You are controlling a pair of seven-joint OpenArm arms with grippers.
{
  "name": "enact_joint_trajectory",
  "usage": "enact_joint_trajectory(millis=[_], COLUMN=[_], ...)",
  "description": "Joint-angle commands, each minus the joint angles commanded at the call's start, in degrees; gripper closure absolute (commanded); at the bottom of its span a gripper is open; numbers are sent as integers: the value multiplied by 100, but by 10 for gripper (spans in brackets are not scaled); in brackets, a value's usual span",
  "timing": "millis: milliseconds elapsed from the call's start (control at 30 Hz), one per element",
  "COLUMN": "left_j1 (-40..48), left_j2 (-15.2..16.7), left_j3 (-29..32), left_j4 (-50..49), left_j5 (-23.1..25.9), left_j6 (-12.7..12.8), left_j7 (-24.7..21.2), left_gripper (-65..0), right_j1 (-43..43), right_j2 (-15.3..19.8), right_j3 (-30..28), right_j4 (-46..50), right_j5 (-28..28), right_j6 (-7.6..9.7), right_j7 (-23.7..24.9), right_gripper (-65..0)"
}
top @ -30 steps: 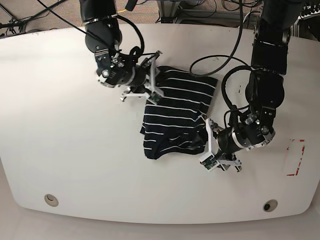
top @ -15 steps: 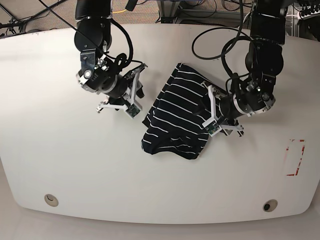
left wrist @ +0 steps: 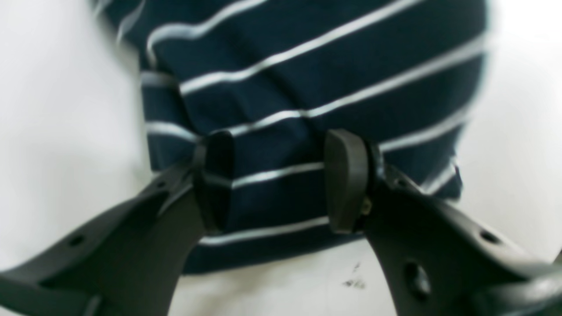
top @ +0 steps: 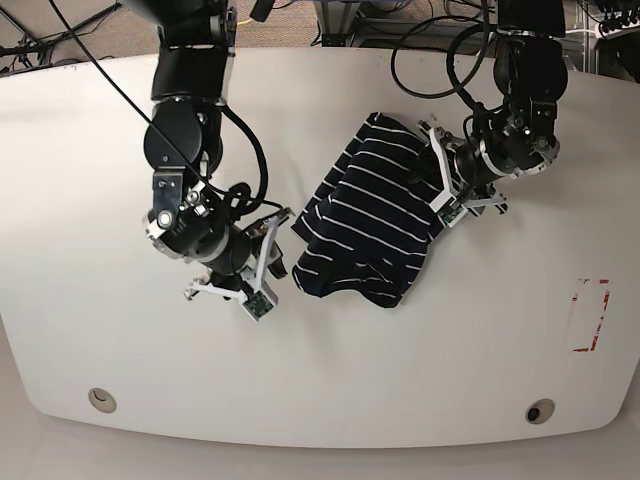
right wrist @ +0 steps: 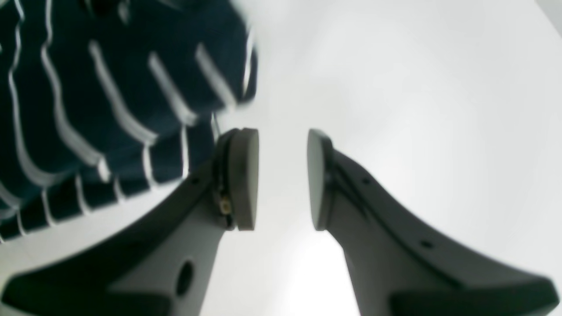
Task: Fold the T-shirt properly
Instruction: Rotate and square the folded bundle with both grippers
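Note:
The T-shirt [top: 365,215] is dark navy with thin white stripes and lies bunched in a slanted heap at the table's middle. My left gripper [top: 441,195] is at the shirt's right edge. In the left wrist view its jaws [left wrist: 281,180] stand wide apart just above the striped fabric [left wrist: 307,87], holding nothing. My right gripper [top: 268,275] is left of the shirt's front corner, over bare table. In the right wrist view it [right wrist: 283,180] is open and empty, with the shirt [right wrist: 88,109] to its upper left.
The white table [top: 120,330] has two round holes near its front edge [top: 100,400] [top: 540,411]. A red tape mark [top: 590,315] is at the right. Cables hang at the back. Small dark specks [left wrist: 355,281] mark the table near the left gripper.
The left arm swung from the table's front toward the back along the shirt's right side. The right arm moved from the shirt's back corner to the front left. The shirt now lies slanted and more bunched.

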State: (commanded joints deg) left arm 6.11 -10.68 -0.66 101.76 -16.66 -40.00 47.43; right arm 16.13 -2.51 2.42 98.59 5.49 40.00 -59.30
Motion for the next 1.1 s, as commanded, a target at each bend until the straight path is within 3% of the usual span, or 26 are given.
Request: enact_joint_trajectory(millis=[333, 600, 900, 1100], left_j1=[440, 598, 642, 642], left_j2=[0, -26, 9, 9], left_j3=[-9, -9, -9, -9], left_j4=[941, 862, 299, -9], left_j5=[-18, 26, 0, -9], left_j6=[0, 0, 0, 0], left_j7=[0, -9, -35, -35], left_gripper=[-306, -306, -306, -306], right_j1=[220, 624, 1090, 1178], right_j2=[-598, -649, -475, 18], right_j3=[-1081, -1424, -1442, -1407], right_j4=[-246, -1169, -2813, -3332], right_j5=[26, 677, 923, 932], right_j6=[0, 0, 0, 0], right_j7=[-70, -26, 712, 1301], right_gripper=[-174, -176, -174, -174])
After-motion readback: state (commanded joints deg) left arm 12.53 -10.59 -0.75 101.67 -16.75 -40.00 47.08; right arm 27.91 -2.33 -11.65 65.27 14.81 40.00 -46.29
